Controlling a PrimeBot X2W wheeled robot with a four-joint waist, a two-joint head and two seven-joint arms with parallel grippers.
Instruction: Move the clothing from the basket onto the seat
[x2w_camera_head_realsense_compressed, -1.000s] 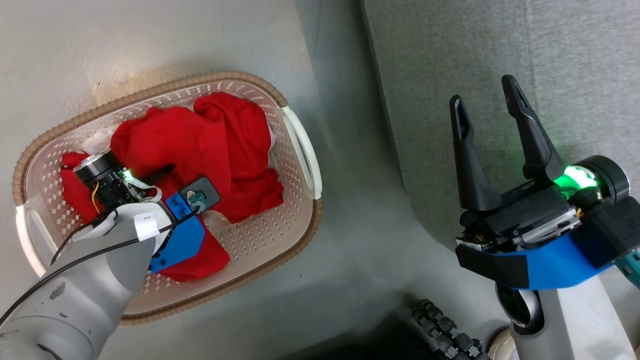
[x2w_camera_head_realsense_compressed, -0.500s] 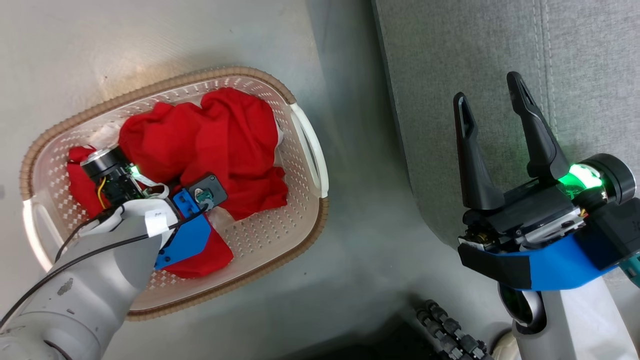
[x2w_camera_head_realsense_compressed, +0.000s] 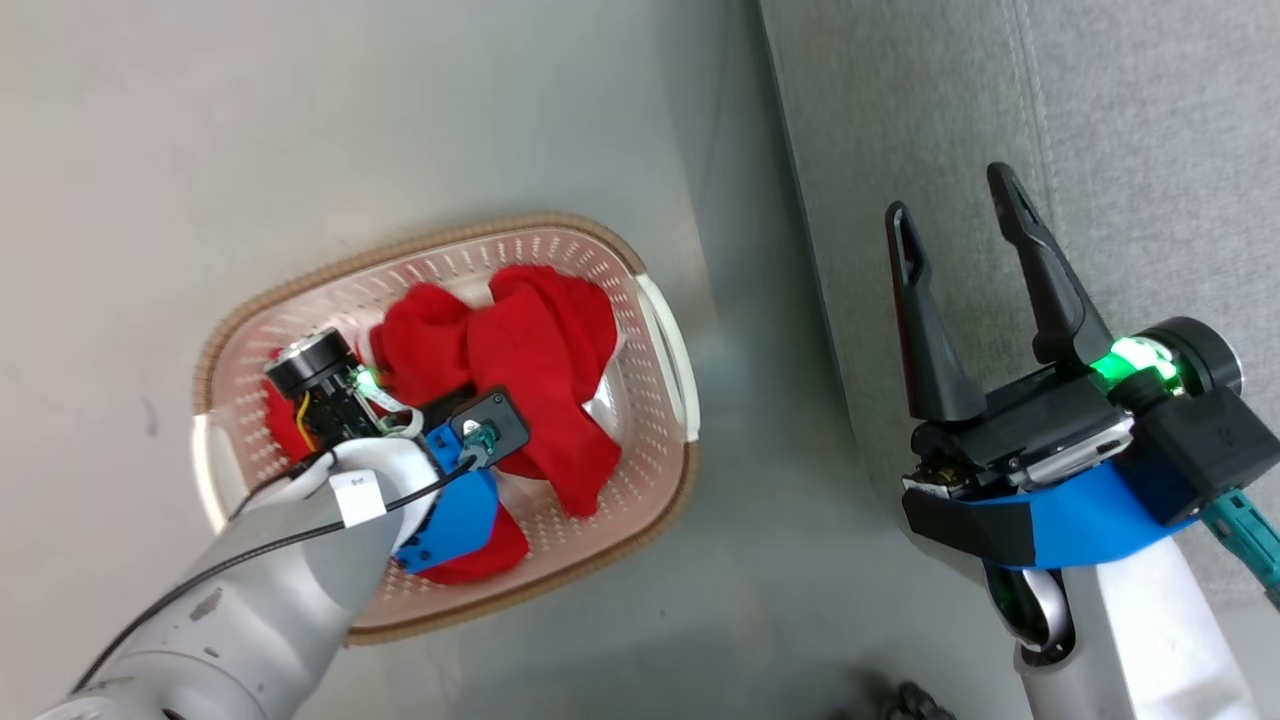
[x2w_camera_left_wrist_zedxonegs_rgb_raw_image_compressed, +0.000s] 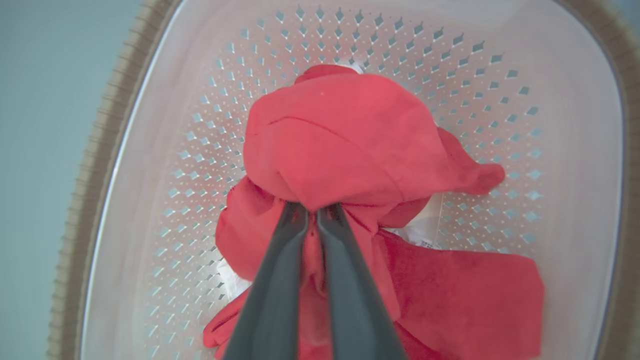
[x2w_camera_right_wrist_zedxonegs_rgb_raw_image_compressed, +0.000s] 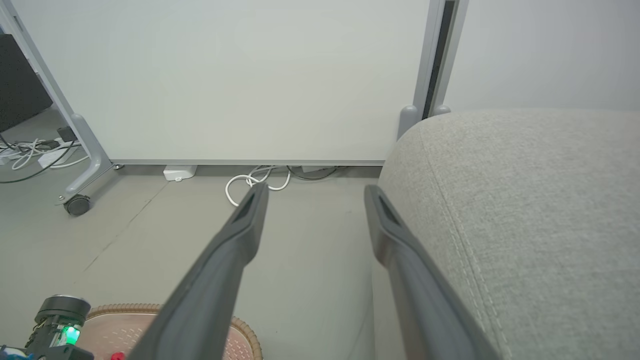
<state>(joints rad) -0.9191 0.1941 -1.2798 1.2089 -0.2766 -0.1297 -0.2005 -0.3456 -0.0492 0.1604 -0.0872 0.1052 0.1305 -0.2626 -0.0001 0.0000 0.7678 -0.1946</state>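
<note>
Pale grey floor (x2w_camera_head_realsense_compressed: 300, 120) runs under the basket (x2w_camera_head_realsense_compressed: 470, 265), which stands just beside the sofa (x2w_camera_head_realsense_compressed: 1100, 120) without touching it. All the clothing (x2w_camera_head_realsense_compressed: 540, 350) lies inside the basket, bunched in a red heap.

The left gripper (x2w_camera_left_wrist_zedxonegs_rgb_raw_image_compressed: 312, 210) reaches down into it, fingers pinched nearly together on a fold of red cloth. The right gripper (x2w_camera_head_realsense_compressed: 948, 195) hangs over the sofa's edge with its fingers spread and nothing between them.

The step in hand looks like the pick: the hold is made and the lift is under way. That calls for a straight pull high enough to clear the rim, then a swing to the robot's right over the cushion.

In the head view the heap's long axis follows the basket's, lower left to upper right, with a loose tail drooping toward the near rim. Whether the pinch takes one garment or two I cannot tell. A white scrap shows beneath the red.
</note>
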